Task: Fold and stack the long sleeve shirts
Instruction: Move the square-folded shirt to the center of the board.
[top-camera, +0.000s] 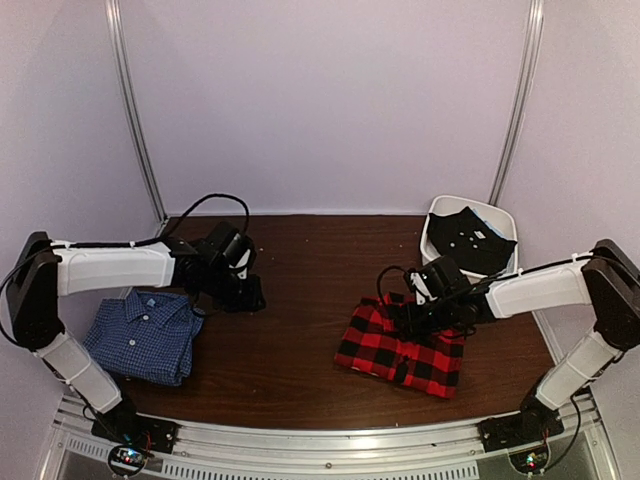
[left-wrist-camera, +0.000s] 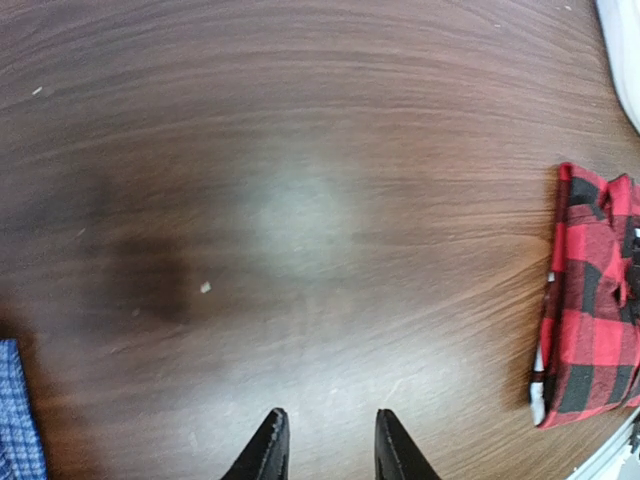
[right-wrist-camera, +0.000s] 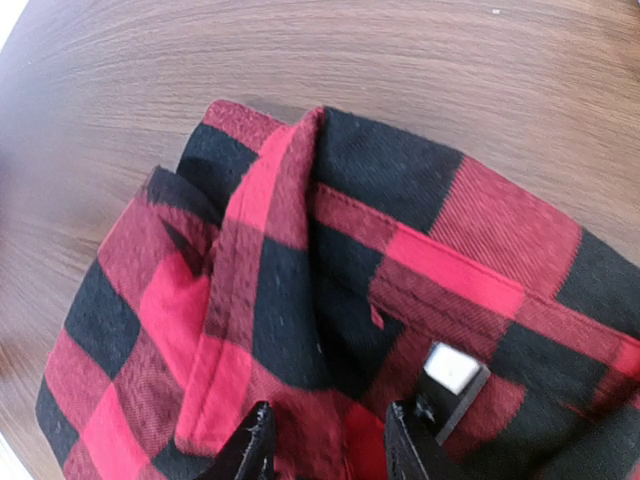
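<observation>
Dark brown wood-grain table (top-camera: 300, 330), closed in by pale walls, carries everything in view. One white bin (top-camera: 503, 216) stands beyond the right gripper (top-camera: 425, 318), slightly to its right and close by. Inside it lies one crumpled black garment (top-camera: 470, 242) with a few small pale specks.

From its base, the left arm reaches up along the table's left side and bends inward, with its forearm running level toward the centre. The left gripper (left-wrist-camera: 330, 455) points down at bare wood. Its two fingers are parted with an empty gap between them and nothing held.

Coming from the other side, the right arm has its forearm stretched leftward and its wrist tipped down. The right gripper (right-wrist-camera: 330, 445) hangs directly above the red-and-black plaid shirt (right-wrist-camera: 350, 300), its fingers spread with only cloth showing between them. Whether the tips press into the fabric cannot be told.

Two shirts lie on the table. The plaid shirt (top-camera: 400, 350) is folded into a rough rectangle under the right gripper, well to the right of the left gripper, where the left wrist view catches its edge (left-wrist-camera: 595, 330). The blue fine-check shirt (top-camera: 145, 335) is folded with its collar up. It lies to the left of the left gripper and nearer that arm's base, apart from the fingers, and only a sliver (left-wrist-camera: 15, 410) shows in the wrist view. The shirts are well apart, not stacked.
</observation>
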